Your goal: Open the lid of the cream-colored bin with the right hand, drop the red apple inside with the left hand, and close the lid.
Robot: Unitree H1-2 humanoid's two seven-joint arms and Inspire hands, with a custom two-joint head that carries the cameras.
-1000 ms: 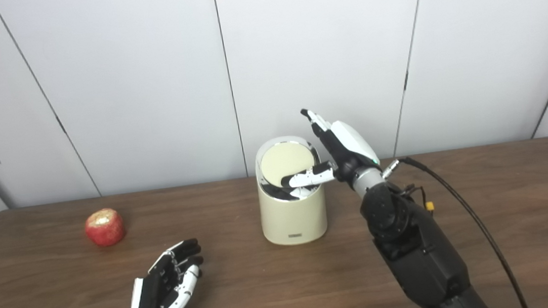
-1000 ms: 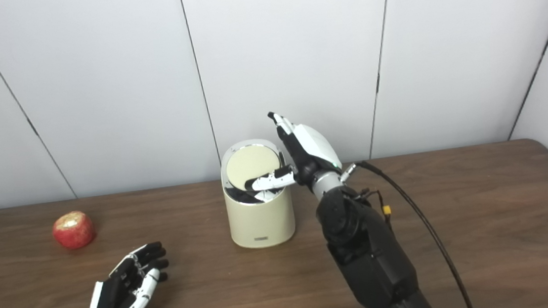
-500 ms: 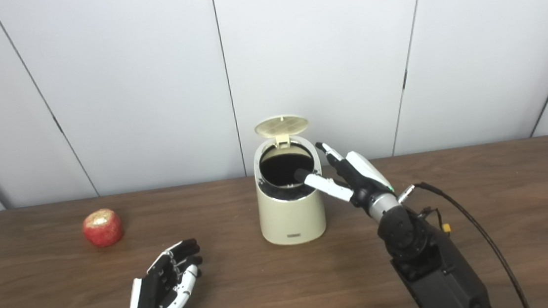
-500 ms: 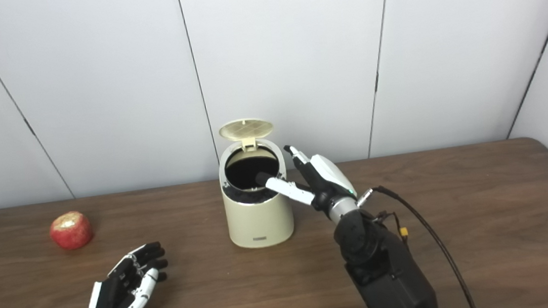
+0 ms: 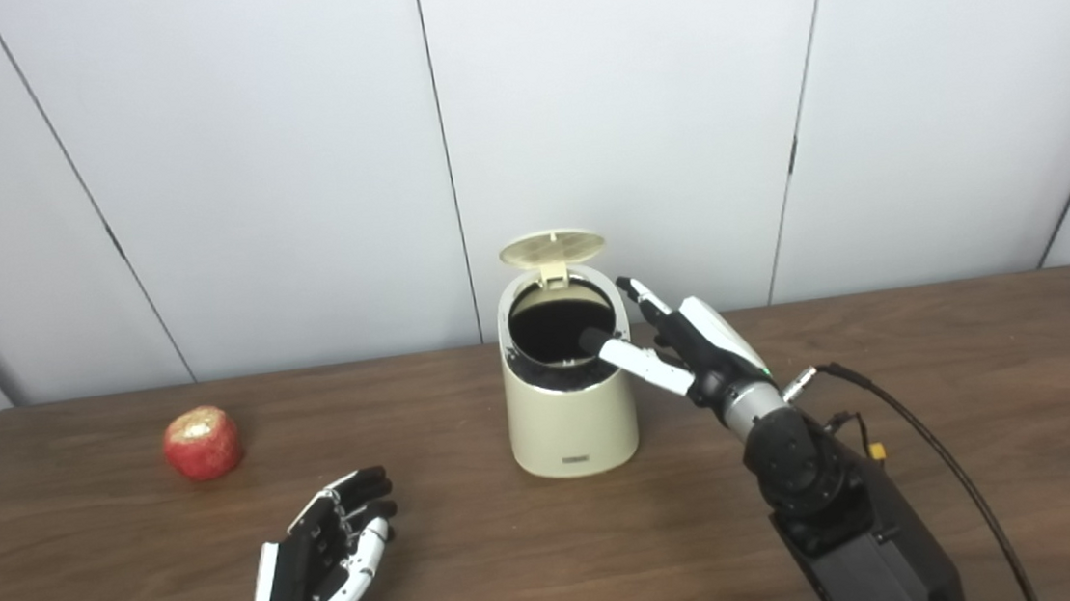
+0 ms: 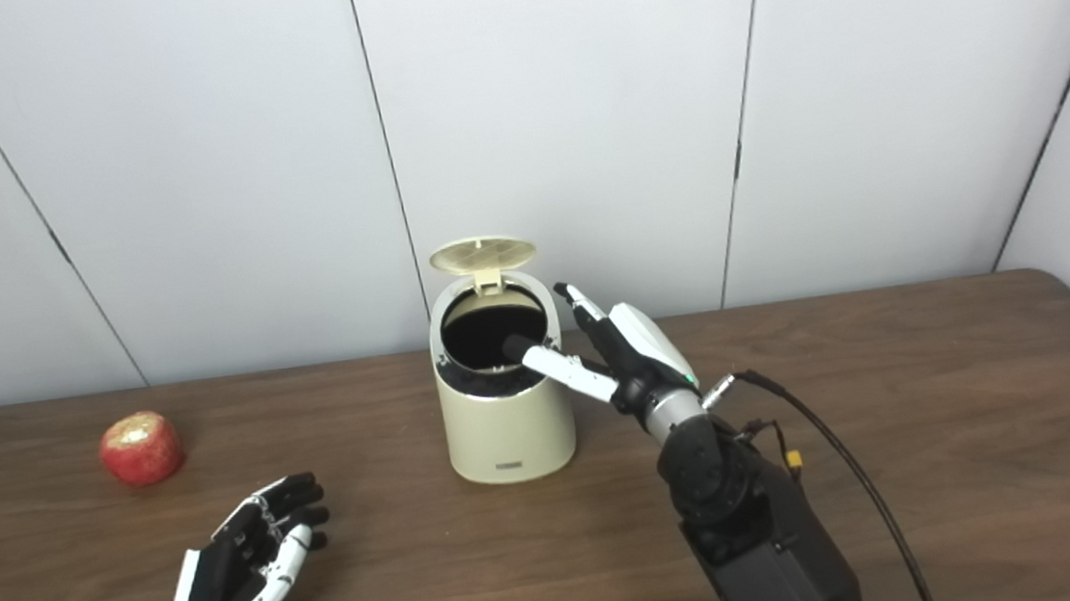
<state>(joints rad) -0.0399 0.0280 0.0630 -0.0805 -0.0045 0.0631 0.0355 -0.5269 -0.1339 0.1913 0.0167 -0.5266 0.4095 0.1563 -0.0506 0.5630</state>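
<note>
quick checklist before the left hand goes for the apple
1. Lid up: ok, it stands open behind the bin's mouth.
2. Bin upright on the table: ok.
3. Bin mouth free: not ok, the right hand has its thumb over the rim on the right side.
4. Apple reachable: ok as far as shown, it sits alone at the table's left, nothing around it.
5. Left hand free: ok, half open, holding nothing, apart from the apple.
6. Bin empty inside: cannot tell, the inside is dark.
</note>
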